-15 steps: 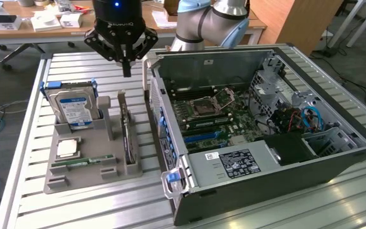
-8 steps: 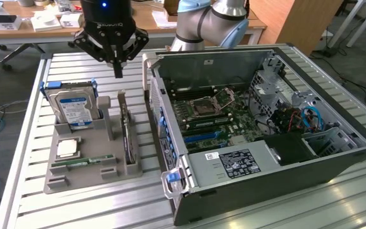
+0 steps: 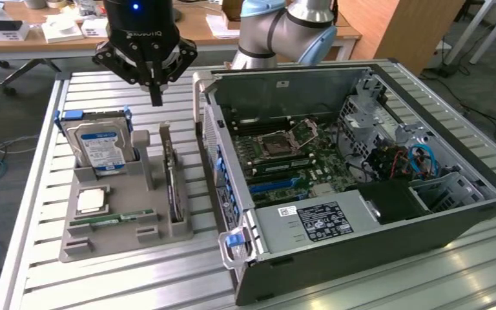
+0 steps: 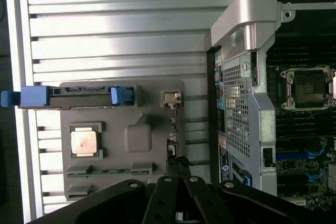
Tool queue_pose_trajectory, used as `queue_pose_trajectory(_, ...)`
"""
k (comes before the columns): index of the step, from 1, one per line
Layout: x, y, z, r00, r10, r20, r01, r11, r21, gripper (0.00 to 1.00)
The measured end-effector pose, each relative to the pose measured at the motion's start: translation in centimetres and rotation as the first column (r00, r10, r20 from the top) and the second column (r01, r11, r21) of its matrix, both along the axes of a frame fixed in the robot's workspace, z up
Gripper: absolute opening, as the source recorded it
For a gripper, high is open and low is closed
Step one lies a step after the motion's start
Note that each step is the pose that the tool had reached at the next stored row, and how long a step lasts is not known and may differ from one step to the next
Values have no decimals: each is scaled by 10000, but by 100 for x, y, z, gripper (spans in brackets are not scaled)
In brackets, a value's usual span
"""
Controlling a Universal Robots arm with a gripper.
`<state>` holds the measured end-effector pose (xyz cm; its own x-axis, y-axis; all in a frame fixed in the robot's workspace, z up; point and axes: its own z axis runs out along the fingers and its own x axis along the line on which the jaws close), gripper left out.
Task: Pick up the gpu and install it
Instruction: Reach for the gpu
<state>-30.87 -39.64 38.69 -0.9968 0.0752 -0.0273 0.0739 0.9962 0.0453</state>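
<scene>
Gripper (image 3: 155, 97) with fingers pressed together, nothing clamped between them. Hangs pointing straight down over the near end of grey parts tray (image 3: 110, 240), apart from everything below. In the wrist view, sits roughly in line with one end of the tray's card slot.

Gpu (image 3: 176, 187) parked in that slot: stands on its long edge, upright, along the tray side nearest the computer case (image 3: 360, 255). Untouched, looks fully seated in the tray. Metal bracket end points away toward the far side of the tray, farthest from the fingertips.

Rest of tray stocked too. Hard drive (image 3: 100, 147) with blue label stands upright in a blue-tabbed caddy at the far corner on the exterior view's left. Processor chip (image 3: 91, 201) lies flat in its pocket, nearer the camera. Memory stick (image 3: 114, 219) lies in a narrow groove just beyond that chip toward the near edge.

Case lies on its side on the slatted metal table (image 3: 127, 284), side panel off, motherboard (image 3: 304, 158) exposed. Blue expansion slot (image 3: 274, 185) looks unoccupied.

Progress judgement: very early. No grasp made, no lift, no transfer to the case. Both pickup and install outstanding. Closed, empty fingers above the card suggest the approach stage only.
</scene>
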Motion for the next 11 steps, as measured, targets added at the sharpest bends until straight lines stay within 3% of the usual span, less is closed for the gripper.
queue_pose_trajectory(5,-13,-15,0,10000,0,0,0,10000,1,11)
queue_pose_trajectory(11,-42,-115,0,10000,0,0,0,10000,0,11)
